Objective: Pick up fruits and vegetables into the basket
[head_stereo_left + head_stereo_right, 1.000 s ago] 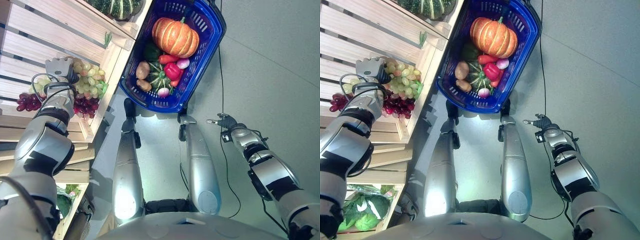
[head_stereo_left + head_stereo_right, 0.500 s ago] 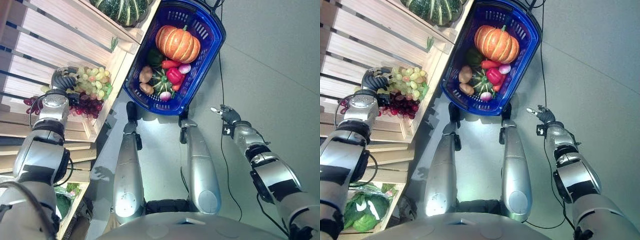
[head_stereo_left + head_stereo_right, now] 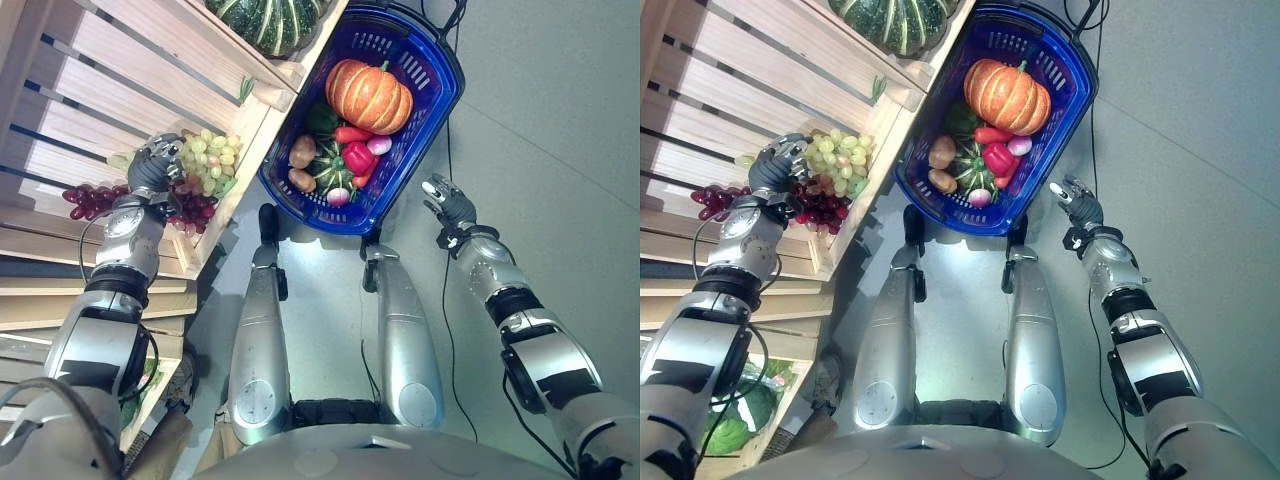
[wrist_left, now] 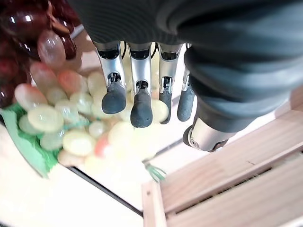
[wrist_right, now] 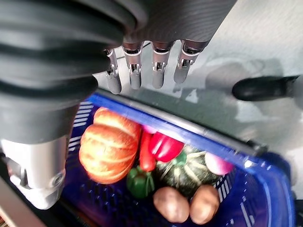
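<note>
A bunch of green grapes [image 3: 207, 160] lies on the wooden shelf [image 3: 110, 70] with dark red grapes [image 3: 92, 198] beside it. My left hand [image 3: 150, 172] rests at the green bunch; in the left wrist view its fingers [image 4: 140, 105] are partly closed just over the green grapes [image 4: 61, 127], thumb apart. The blue basket [image 3: 447, 95] stands on the floor to the right of the shelf, holding a pumpkin [image 3: 368, 95], a red pepper [image 3: 357, 157], potatoes and a small striped squash. My right hand [image 3: 446, 205] hovers open by the basket's rim [image 5: 189, 125].
A large striped green squash [image 3: 272, 20] sits on the upper shelf. Leafy greens [image 3: 738, 420] lie in a low crate at the bottom left. Grey floor [image 3: 560, 100] stretches to the right of the basket.
My left hand has turned from lying flat beyond the grapes to sitting at the green bunch. My right hand has risen toward the basket. The camera has shifted.
</note>
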You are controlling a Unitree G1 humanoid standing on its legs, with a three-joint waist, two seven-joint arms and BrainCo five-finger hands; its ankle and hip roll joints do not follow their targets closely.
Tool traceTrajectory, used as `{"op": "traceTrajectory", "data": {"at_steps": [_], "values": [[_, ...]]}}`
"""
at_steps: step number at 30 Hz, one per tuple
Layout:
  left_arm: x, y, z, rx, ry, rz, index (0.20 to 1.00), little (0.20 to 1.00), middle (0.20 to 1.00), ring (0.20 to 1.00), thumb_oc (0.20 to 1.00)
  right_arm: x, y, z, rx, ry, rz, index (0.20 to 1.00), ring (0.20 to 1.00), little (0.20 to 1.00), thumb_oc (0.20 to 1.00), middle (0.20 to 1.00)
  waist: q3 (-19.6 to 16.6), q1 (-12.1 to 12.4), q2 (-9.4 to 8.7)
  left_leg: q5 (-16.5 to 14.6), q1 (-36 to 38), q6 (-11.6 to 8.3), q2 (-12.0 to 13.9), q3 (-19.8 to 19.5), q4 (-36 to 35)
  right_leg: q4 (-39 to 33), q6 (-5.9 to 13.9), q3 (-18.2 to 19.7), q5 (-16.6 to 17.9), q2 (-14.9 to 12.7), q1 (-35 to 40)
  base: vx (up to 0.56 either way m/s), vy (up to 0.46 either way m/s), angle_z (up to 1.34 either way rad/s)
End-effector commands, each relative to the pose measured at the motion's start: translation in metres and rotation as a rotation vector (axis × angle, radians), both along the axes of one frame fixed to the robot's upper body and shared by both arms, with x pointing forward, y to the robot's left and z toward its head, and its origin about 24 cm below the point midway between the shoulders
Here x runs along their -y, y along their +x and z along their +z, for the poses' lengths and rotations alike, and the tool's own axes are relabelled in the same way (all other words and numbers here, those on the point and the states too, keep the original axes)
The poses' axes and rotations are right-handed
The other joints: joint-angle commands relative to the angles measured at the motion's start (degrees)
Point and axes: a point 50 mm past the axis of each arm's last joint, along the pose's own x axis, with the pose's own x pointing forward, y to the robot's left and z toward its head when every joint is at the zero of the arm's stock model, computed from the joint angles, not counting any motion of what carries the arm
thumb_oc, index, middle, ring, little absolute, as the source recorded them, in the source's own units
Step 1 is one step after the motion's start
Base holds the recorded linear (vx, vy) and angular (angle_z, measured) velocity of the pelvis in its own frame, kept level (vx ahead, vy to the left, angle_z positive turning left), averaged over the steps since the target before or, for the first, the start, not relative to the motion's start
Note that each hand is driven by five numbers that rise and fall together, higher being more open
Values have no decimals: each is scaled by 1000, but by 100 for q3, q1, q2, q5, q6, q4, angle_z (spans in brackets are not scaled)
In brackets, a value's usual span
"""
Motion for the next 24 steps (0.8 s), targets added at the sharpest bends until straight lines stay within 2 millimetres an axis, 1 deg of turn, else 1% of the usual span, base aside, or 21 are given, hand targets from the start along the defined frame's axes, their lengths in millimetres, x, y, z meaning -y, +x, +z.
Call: {"op": "traceTrajectory", "data": {"at_steps": [1,4,8,10,11,12,13,14,16,17,18,19,20,21,22,23,24], "values": [[2,1,5,72,-61,-15,200,200,200,200,200,7,-7,0,33,29,-8,1000,1000,1000,1000,1000,-174,-121,117,-398,-142,471,-466,278,307,-342,-119,-390,-56,168,374,0,0,0],[6,4,10,79,-56,-38,200,200,200,200,200,4,-5,3,31,28,-5,1000,1000,1000,1000,1000,-174,-131,127,-397,-164,468,-465,296,328,-322,-121,-392,-51,161,348,0,0,0],[10,6,13,61,14,-46,200,200,200,200,200,4,-5,3,28,22,-1,1000,1000,1000,1000,1000,-174,-140,144,-388,-186,468,-466,309,330,-313,-121,-387,-50,158,324,0,0,0],[7,7,15,-3,272,15,200,200,200,200,200,7,-5,3,27,20,1,1000,1000,1000,1000,1000,-174,-149,143,-397,-204,466,-451,331,346,-305,-112,-390,-55,151,307,0,0,0],[6,8,15,-27,363,35,200,200,200,200,200,7,-5,4,28,18,3,1000,1000,1000,1000,1000,-174,-151,143,-381,-218,457,-445,340,350,-311,-112,-385,-39,152,298,0,0,0],[3,8,16,-62,502,84,219,219,219,219,219,7,-4,6,28,17,4,1000,1000,1000,1000,1000,-174,-159,144,-363,-235,451,-443,345,353,-317,-115,-374,-29,159,287,0,0,0],[-1,8,17,-96,628,126,363,363,363,363,363,9,-5,7,29,15,6,1000,1000,1000,1000,1000,-174,-163,142,-356,-251,451,-439,347,358,-315,-111,-368,-28,162,275,-10,30,0],[-5,8,19,-128,771,169,476,476,476,476,476,11,-5,7,29,11,8,1000,1000,1000,1000,1000,-174,-171,145,-345,-256,452,-431,359,347,-326,-109,-361,-20,167,268,-7,32,-1],[-14,8,30,-159,1120,316,1000,1000,1000,1000,1000,14,-4,9,30,8,12,1000,1000,1000,1000,1000,-174,-183,138,-322,-267,451,-420,371,331,-356,-111,-349,2,180,270,-3,10,-2],[-18,8,38,-145,1265,415,1000,1000,1000,1000,1000,15,-4,10,31,8,15,1000,1000,1000,1000,1000,-174,-190,131,-320,-286,450,-407,377,339,-353,-109,-337,3,184,252,-1,9,-4],[-20,8,52,-104,1458,517,1000,1000,1000,1000,1000,18,-4,9,29,11,20,1000,1000,1000,1000,1000,-174,-194,95,-329,-291,445,-397,368,355,-367,-110,-330,1,188,260,1,3,-4],[-21,8,54,-97,1482,537,1000,1000,1000,1000,1000,18,-4,9,29,11,21,1000,1000,1000,1000,1000,-174,-191,87,-328,-291,445,-395,368,355,-372,-111,-335,2,187,264,2,-9,-5],[-21,9,61,-83,1603,581,1000,1000,1000,1000,1000,19,-5,8,28,13,22,1000,1000,1000,1000,1000,-174,-193,62,-331,-301,441,-392,362,364,-369,-110,-343,2,185,258,-2,-20,-4],[-20,10,65,-74,1686,604,1000,1000,1000,1000,1000,19,-4,7,28,17,25,1000,1000,1000,1000,1000,-174,-201,35,-328,-311,431,-383,353,372,-372,-99,-348,18,184,252,-6,-49,-2],[-20,13,70,-85,1809,611,1000,1000,1000,1000,1000,18,-3,6,28,25,26,1000,1000,1000,1000,1000,-174,-209,-17,-323,-332,425,-376,343,385,-371,-93,-376,33,178,239,-6,-42,0],[-20,13,70,-85,1809,611,1000,1000,1000,1000,1000,18,-3,6,28,25,26,1000,1000,1000,1000,1000,-174,-209,-17,-323,-332,425,-376,343,385,-371,-93,-376,33,178,239,-5,-44,1],[-21,15,69,-106,1865,600,1000,1000,1000,1000,1000,18,-2,6,27,28,28,1000,1000,1000,1000,1000,-174,-216,-47,-307,-354,417,-363,344,391,-370,-91,-381,54,177,218,0,0,0]]}}
